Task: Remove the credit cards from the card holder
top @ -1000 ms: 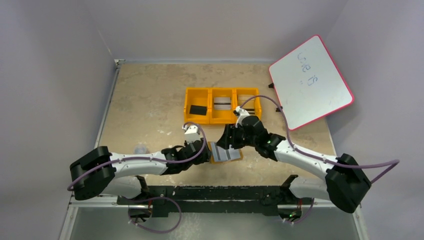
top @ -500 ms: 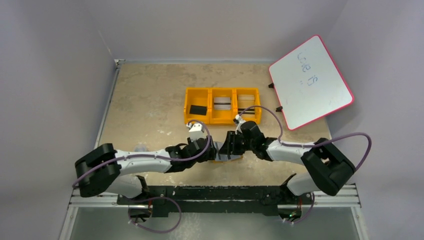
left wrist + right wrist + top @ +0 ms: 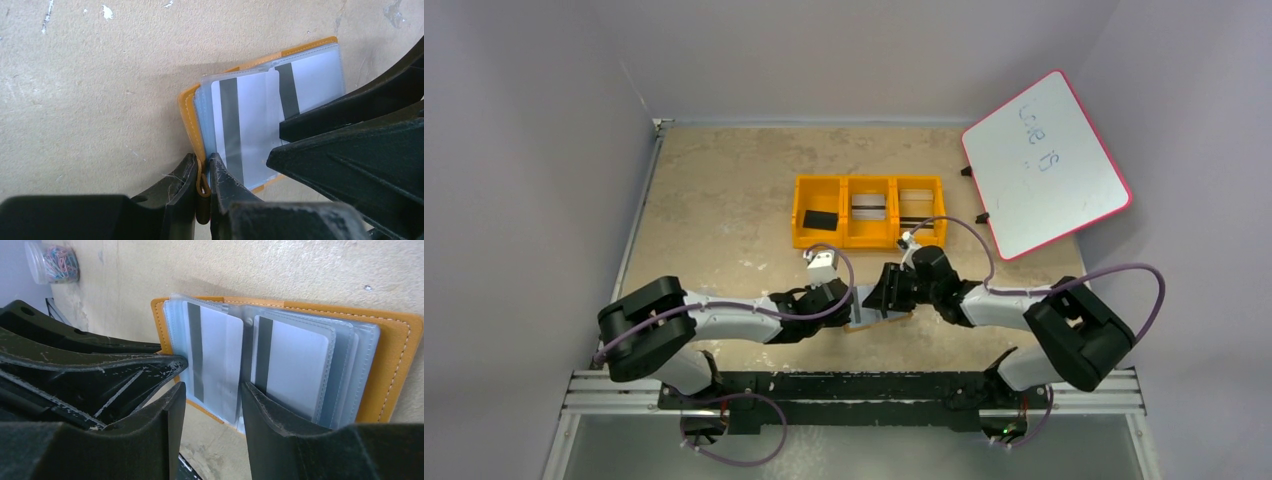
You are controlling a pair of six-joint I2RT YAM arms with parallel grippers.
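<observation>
Left tool (image 3: 202, 176) of mine is pinched almost shut on the stitched rim of the flat tan-brown leather-like bifold card holder (image 3: 189, 112), with only that rim and its small loop between the two black fingers (image 3: 180, 186). My right tool (image 3: 210, 402) stands about half open and clamps nothing. Its fingertips (image 3: 167, 412) straddle the near edge of the clear pocket page, one on either side of the left-hand card.

The card holder lies spread open on the beige speckled tabletop (image 3: 90, 100), between my two arms near the front edge. It sits well in front of the bright orange three-compartment plastic tray (image 3: 843, 212). Two thin pale silvery plastic credit cards (image 3: 295, 367), each with a dark stripe down one side, sit side by side inside the blue-grey transparent pockets. More pocket pages are fanned out beneath them towards the far cover.
</observation>
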